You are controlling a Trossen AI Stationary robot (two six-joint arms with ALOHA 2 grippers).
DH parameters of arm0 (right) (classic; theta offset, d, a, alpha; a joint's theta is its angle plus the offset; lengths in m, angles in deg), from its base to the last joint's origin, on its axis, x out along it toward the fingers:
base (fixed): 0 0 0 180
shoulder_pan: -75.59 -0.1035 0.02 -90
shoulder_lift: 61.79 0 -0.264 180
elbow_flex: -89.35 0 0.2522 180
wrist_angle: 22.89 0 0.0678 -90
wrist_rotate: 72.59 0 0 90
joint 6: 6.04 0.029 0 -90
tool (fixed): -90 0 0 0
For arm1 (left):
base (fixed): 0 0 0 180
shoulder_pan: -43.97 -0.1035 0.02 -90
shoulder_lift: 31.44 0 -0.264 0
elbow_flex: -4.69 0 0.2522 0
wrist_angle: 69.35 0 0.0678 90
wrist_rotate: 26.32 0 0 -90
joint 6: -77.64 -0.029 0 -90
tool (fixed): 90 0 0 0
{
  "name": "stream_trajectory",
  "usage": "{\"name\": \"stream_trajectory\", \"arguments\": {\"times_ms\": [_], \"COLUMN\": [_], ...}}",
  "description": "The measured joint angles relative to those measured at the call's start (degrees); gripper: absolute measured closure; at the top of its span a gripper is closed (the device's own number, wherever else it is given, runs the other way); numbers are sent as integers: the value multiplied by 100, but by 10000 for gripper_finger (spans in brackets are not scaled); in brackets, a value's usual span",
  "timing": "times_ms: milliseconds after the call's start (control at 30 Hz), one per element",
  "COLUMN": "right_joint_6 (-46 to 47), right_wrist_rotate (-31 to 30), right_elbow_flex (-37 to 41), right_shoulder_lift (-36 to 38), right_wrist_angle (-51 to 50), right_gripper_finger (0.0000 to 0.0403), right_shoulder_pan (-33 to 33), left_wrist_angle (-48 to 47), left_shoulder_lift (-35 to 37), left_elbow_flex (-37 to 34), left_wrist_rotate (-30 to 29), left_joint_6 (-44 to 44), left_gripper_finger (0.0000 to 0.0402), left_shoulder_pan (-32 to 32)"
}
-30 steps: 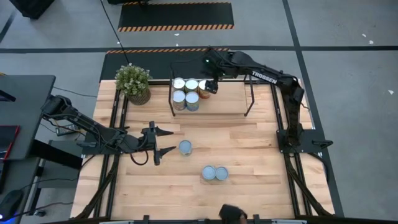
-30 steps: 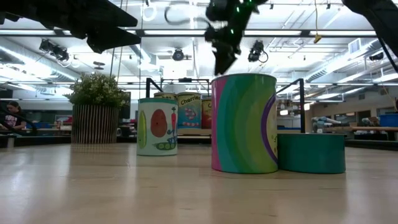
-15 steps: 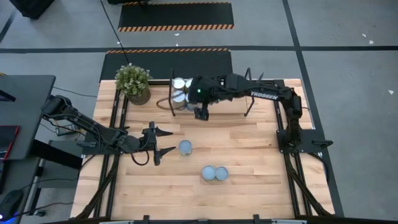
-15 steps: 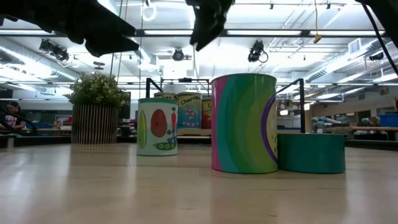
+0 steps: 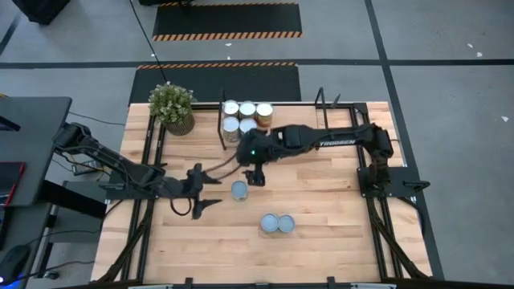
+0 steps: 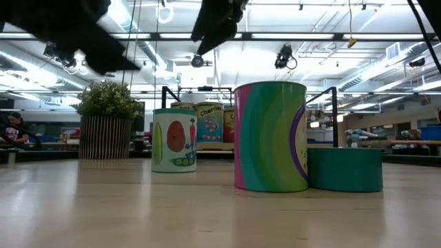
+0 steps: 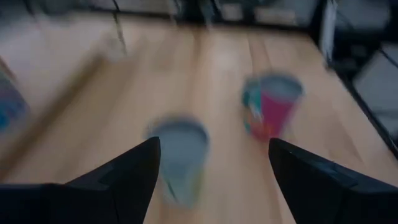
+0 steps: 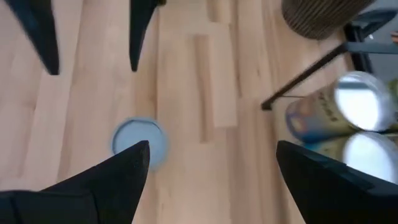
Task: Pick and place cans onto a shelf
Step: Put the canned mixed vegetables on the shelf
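Five cans (image 5: 246, 117) stand on the shelf (image 5: 277, 120). The right gripper (image 5: 255, 177) hovers near a lone can (image 5: 239, 190), jaws apart and empty. The left gripper (image 5: 210, 189) waits beside it, jaws apart.

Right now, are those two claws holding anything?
Left gripper: open, holding nothing.
Right gripper: open, holding nothing.

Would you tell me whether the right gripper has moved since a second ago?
Yes. The right gripper has left the shelf and now sits by the lone can.
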Motion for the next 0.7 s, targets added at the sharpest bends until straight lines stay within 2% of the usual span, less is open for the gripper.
{"name": "stream_trajectory", "arguments": {"times_ms": [100, 267, 467, 700], "right_joint_6": [42, 147, 174, 196], "right_wrist_rotate": [15, 15, -175, -190], "right_elbow_flex": [281, 833, 1133, 1134], "right_shoulder_lift": [0, 0, 0, 0], "right_wrist_angle": [21, 280, 360, -282], "right_gripper_finger": [45, 45, 45, 45], "right_shoulder_pan": [-136, -266, -283, -283], "left_wrist_angle": [-713, -1433, -727, 233], "left_shoulder_lift": [0, -381, -1386, -2280], "left_elbow_flex": [-2, -4, -7, 130], "left_wrist_rotate": [379, 364, -158, -95], "left_joint_6": [537, 1166, 1287, 1176], "left_gripper_finger": [97, 97, 97, 98], "left_shoulder_pan": [2, -124, -605, -991]}}
